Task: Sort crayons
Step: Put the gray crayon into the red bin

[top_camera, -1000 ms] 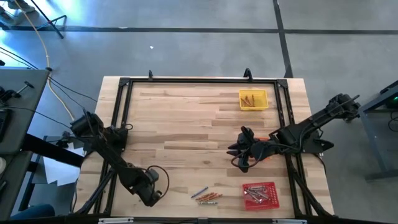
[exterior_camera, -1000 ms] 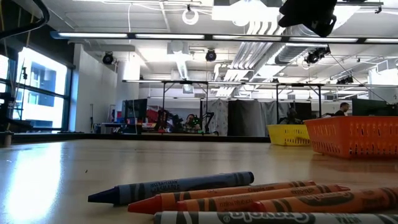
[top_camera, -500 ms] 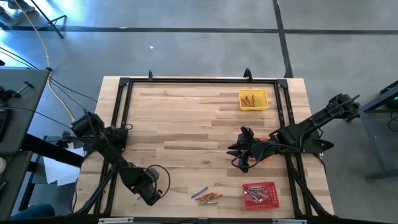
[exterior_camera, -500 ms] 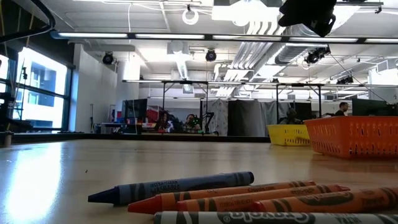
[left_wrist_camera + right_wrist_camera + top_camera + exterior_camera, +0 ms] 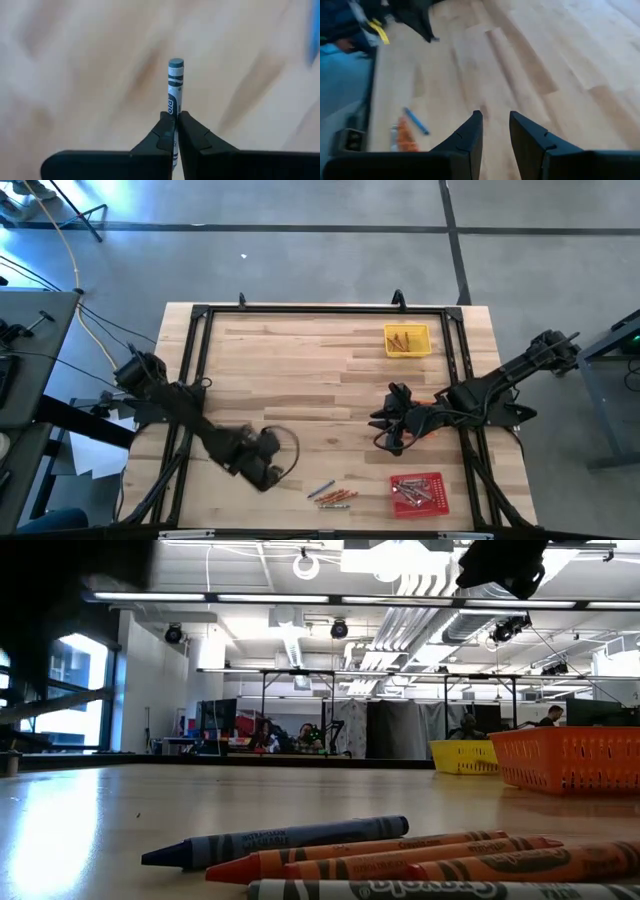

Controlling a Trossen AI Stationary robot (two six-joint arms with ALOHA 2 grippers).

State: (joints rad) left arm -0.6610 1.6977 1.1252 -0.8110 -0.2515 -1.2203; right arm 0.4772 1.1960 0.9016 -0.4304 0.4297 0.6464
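Yellow tray [image 5: 407, 340] holds orange crayons; red tray [image 5: 418, 492] holds grey ones. Loose crayons [image 5: 332, 496], blue, orange, grey, lie just left of red tray. Left gripper [image 5: 175, 126] pinches a grey-blue crayon [image 5: 174, 85]. Right gripper [image 5: 495, 131] slightly apart, empty.

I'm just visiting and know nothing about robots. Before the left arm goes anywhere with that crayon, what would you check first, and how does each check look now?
1. Left gripper jaws shut on the grey crayon: ok.
2. Crayon sits straight in the jaws: ok.
3. Right gripper empty, jaws open: ok.
4. Red tray unobstructed: ok.
5. Loose crayons lie apart from both arms: ok.
6. Which tray takes grey: cannot tell.
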